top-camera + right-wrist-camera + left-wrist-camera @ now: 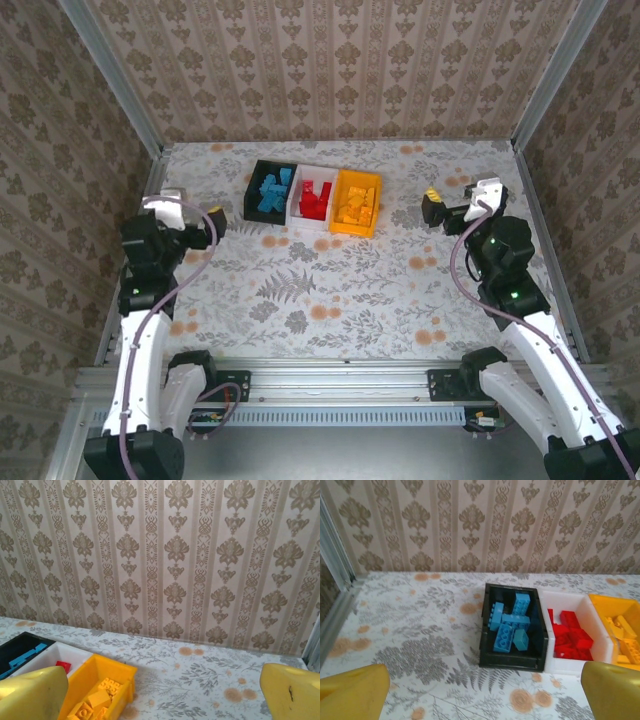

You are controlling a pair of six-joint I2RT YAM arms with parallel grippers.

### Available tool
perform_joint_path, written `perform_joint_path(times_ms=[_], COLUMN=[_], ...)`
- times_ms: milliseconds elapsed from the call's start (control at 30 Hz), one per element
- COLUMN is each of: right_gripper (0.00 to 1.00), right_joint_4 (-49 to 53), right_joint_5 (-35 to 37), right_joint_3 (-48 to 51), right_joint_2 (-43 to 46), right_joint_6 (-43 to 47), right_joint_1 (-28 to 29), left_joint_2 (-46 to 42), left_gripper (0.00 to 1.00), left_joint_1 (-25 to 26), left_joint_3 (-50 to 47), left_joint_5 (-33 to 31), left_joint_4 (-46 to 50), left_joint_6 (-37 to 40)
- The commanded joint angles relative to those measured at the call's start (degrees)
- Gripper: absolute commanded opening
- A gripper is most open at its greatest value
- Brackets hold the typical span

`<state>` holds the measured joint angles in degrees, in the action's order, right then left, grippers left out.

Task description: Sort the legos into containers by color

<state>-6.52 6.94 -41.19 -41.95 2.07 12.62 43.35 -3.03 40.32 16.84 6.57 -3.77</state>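
Now, from above, your left jaws and right jaws both stand spread wide and empty, with the counter (330,290) between them. Ahead and between them sit the black bin (250,200) of blue bricks (272,192), the white bin (308,224) of red bricks (316,200) and the yellow bin (352,232) of yellow bricks (356,208). On your left wrist, the black bin (512,661) lies straight ahead of the released jaws. On your right wrist, the yellow bin (112,667) lies ahead-left of the released jaws.

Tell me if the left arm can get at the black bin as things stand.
Probably yes. The left hand is open and faces the black bin, which sits just ahead across the table with nothing between them. The blue legos inside lie uncovered.
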Motion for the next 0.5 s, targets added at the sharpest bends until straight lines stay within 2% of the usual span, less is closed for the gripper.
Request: perform_joint_path(times_ms=[0, 233, 467], right_gripper=[1.0, 1.0, 1.0], right_joint_4=[-1.35, 1.71, 4.86], right_joint_5=[1.8, 5.33, 7.71], right_joint_3=[0.23, -0.02, 1.09], right_joint_2=[0.9, 0.66, -1.24], right_joint_6=[2.8, 2.91, 0.35], right_joint_1=[-0.22, -0.83, -4.1], left_joint_2=[-2.46, -8.49, -9.05], left_gripper=[1.0, 1.0, 1.0], left_joint_1=[0.33, 1.35, 1.81], left_joint_3=[-4.62, -15.37, -19.83], left_joint_5=[-0.26, -0.17, -8.57], left_joint_4=[-10.5, -23.09, -20.99], left_joint_6=[3.18, 4.8, -0.12])
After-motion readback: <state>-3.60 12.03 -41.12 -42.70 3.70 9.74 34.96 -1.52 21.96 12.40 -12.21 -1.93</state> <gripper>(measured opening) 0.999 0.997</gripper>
